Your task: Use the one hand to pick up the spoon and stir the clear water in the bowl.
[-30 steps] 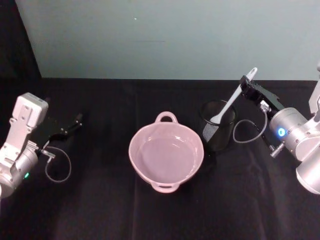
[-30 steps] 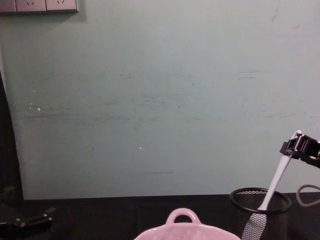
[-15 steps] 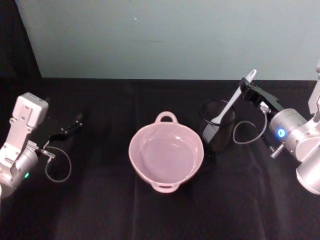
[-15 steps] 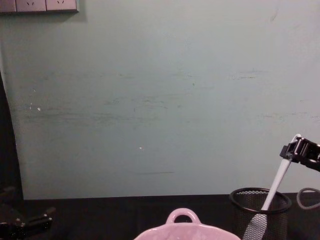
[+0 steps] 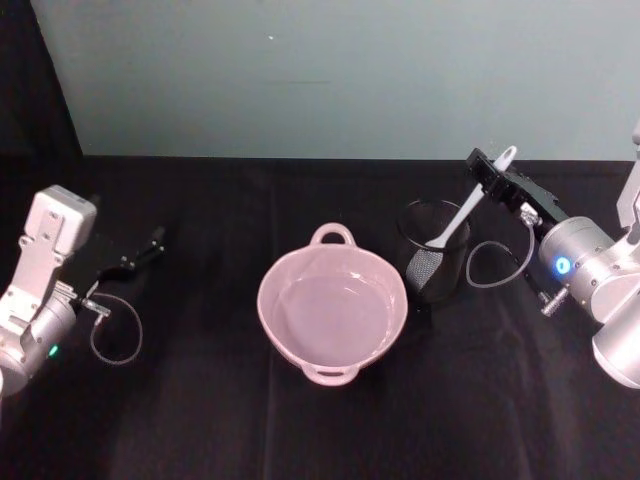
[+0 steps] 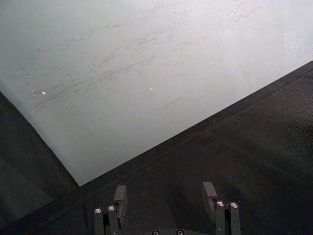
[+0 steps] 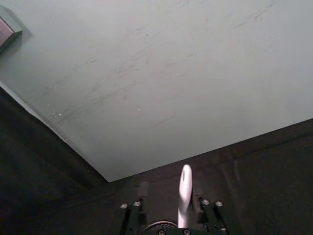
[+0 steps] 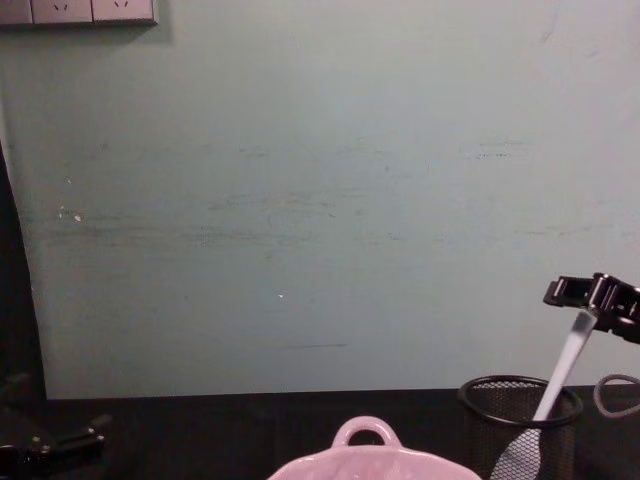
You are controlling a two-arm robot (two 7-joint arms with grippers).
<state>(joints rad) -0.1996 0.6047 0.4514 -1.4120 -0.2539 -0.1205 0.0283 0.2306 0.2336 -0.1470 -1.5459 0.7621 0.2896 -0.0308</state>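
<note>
The white spoon [image 5: 462,212] leans in a black wire-mesh cup [image 5: 432,262], scoop down inside it. My right gripper [image 5: 490,170] is at the top of the handle, open, with its fingers on either side. In the right wrist view the handle [image 7: 185,188] stands between the fingers, close to one finger [image 7: 198,196] and apart from the other. In the chest view the gripper [image 8: 580,292] sits over the handle [image 8: 560,375]. The pink bowl [image 5: 265,300] holds clear water, left of the cup. My left gripper [image 5: 150,243] is parked open at the far left.
A black cloth covers the table, and a pale green wall stands close behind it. The mesh cup [image 8: 520,420] stands right beside the bowl's rim [image 8: 365,460]. Loose cable loops hang beside both wrists. The left gripper [image 6: 165,193] points at bare cloth.
My right gripper has opened around the spoon's handle, so the handle's tip now sits loosely between the fingers. The spoon leans a little lower. The left arm has not moved.
</note>
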